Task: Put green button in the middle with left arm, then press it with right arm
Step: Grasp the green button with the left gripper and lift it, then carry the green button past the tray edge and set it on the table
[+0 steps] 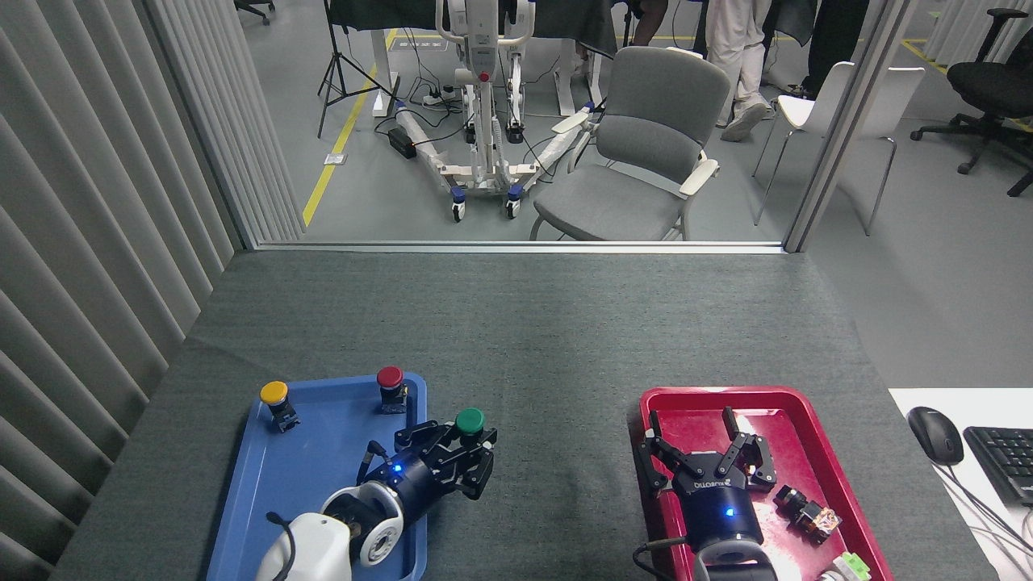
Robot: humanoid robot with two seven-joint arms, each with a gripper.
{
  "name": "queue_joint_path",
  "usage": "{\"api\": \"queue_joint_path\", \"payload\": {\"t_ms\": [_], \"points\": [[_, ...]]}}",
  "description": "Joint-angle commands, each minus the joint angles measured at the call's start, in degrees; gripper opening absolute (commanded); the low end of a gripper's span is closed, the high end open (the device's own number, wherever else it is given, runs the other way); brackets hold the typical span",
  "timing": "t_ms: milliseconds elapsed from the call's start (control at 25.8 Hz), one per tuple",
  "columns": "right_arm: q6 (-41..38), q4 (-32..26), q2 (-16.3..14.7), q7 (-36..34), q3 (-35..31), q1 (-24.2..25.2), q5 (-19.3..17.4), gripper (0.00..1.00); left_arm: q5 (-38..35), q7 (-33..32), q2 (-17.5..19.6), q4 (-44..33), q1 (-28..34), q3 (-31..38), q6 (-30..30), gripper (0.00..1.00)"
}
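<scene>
The green button [470,420], with its round dark-green cap up, is held in my left gripper [466,446], which is shut on its base. The gripper has crossed the right rim of the blue tray [307,472] and hangs over the dark grey tabletop, at the left side of the middle [549,452]. My right gripper [700,450], the one with white lettering, stands open over the red tray [795,440] with nothing between its fingers.
A yellow button [274,394] and a red button [390,379] stand at the back of the blue tray. Small parts [807,512] and a light-green switch [849,566] lie in the red tray. A mouse [934,434] and keyboard [1005,460] sit at right.
</scene>
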Motion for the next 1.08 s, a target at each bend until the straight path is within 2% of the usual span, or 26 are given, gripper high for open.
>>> {"api": "queue_joint_path", "payload": {"t_ms": [0,116,232,697,774,813,929,968,1007,1046], "points": [[0.1,0.0,0.0,0.0,0.1,0.0,0.0,0.95,-0.1,-0.1,-3.7,6.7,-3.0,-0.2,2.6,0.00],[0.0,0.1,0.0,0.0,0.1,0.0,0.0,0.95,-2.1,-0.2,-5.7,10.0,-3.7,-0.2,6.4,0.00],[0.0,0.1,0.0,0.0,0.1,0.1,0.0,0.95,-8.9,-0.4,-7.1,11.9,-4.8,-0.2,11.2,0.00],[0.6,0.6,-0.2,-0.2,0.0,-0.1,-1.5,1.00,-10.2,-0.2,-8.7,12.3,-4.3,-1.1,12.0,0.06],[0.5,0.5,0.0,-0.2,0.0,0.0,-1.5,1.00,-10.2,0.1,-8.7,12.4,-4.3,-1.1,12.0,0.15],[0.4,0.5,0.0,-0.2,0.1,0.2,-1.5,1.00,-10.1,0.3,-8.7,12.5,-4.3,-1.1,12.1,0.24],[0.4,0.6,-0.1,-0.1,0.1,0.2,-1.5,1.00,-9.5,0.5,-8.9,13.6,-4.3,-0.8,12.5,0.72],[0.6,0.6,-0.2,-0.1,0.0,0.3,-1.5,1.00,-9.4,0.5,-9.1,13.7,-4.3,-0.9,13.3,0.86],[0.7,0.6,-0.4,0.0,-0.1,0.3,-1.5,1.00,-9.4,0.6,-9.4,13.7,-4.2,-0.8,14.2,0.93],[0.7,0.7,-0.4,0.0,-0.2,0.2,-1.5,1.00,-9.4,0.8,-9.7,13.7,-4.1,-0.9,15.0,0.96]]}}
